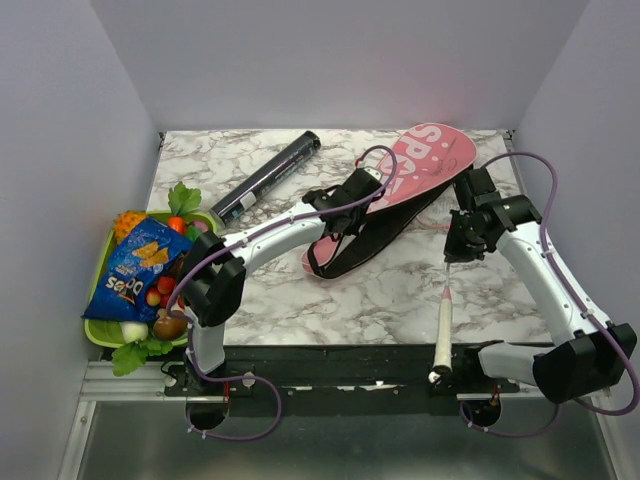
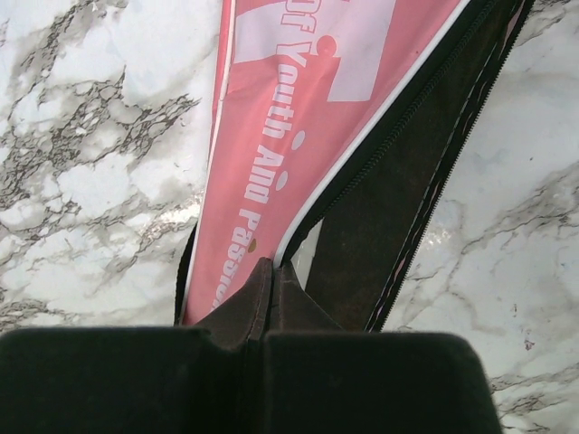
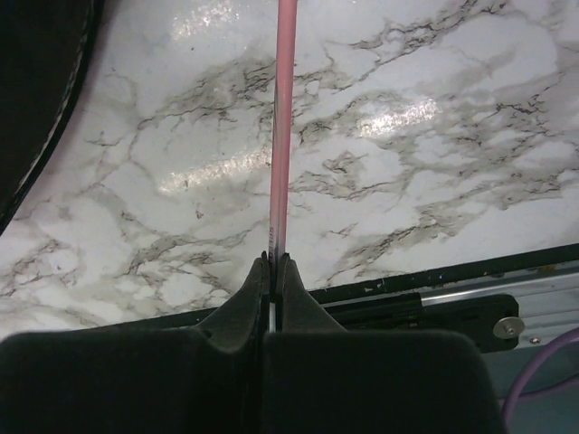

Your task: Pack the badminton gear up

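The left claw (image 2: 271, 269) is pinched tight on the edge of the pink bag (image 1: 425, 160). The bag lies open near the far right corner of the table (image 1: 370, 300). The right claw (image 3: 274, 262) is clamped on the thin pink stick of a racket (image 1: 442, 328), and the racket's white handle reaches the near edge. The black tube (image 1: 268, 177) lies by the far edge, to the left.

Top external: high, behind the arm bases, tilted down and forward, far enough to frame the whole marble table (image 1: 400, 290), both arms and 3 walls. Left wrist: very close, looks down past left gripper (image 2: 269, 267) onto pink bag (image 2: 308, 136). Right wrist: just as close, looks down past right gripper (image 3: 274, 260) along racket shaft (image 3: 283, 117), table's near edge bottom right. Top view shares bag with left wrist, shaft with right wrist.
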Tool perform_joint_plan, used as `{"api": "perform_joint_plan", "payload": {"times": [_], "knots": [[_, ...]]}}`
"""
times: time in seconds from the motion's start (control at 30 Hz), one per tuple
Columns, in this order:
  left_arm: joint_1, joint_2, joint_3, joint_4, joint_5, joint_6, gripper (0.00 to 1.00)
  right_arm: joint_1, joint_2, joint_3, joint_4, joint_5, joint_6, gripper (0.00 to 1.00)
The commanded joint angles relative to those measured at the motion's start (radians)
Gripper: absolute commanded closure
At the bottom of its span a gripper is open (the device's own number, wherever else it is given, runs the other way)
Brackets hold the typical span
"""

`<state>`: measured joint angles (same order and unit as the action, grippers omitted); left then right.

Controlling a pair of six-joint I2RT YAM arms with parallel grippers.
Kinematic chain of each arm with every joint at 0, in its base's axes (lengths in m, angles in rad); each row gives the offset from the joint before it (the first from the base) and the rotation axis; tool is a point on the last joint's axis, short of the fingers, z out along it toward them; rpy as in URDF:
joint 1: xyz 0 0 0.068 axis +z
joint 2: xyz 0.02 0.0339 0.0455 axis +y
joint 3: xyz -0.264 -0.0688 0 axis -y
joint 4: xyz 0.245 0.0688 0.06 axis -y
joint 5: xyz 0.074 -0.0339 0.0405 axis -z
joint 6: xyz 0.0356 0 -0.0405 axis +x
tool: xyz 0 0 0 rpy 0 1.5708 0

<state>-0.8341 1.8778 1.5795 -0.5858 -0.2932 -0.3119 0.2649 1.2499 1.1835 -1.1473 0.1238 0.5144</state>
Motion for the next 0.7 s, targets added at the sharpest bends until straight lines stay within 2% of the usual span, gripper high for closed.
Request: {"api": "perform_joint_plan", "payload": {"times": [0.0,0.17,0.33,0.67], "knots": [[0.009,-0.014,0.039,0.098,0.02,-0.027,1.0,0.028,-0.021,0.12,-0.155,-0.022,-0.026,0.99],[0.038,-0.02,0.025,0.116,0.0,-0.019,1.0,0.039,-0.029,0.165,-0.281,-0.174,-0.091,0.99],[0.067,-0.052,-0.019,0.142,-0.015,-0.013,1.0,0.039,-0.049,0.194,-0.377,-0.231,-0.142,0.99],[0.082,-0.106,-0.093,0.158,-0.034,-0.009,1.0,0.042,-0.132,0.154,-0.379,-0.633,-0.163,0.99]]}}
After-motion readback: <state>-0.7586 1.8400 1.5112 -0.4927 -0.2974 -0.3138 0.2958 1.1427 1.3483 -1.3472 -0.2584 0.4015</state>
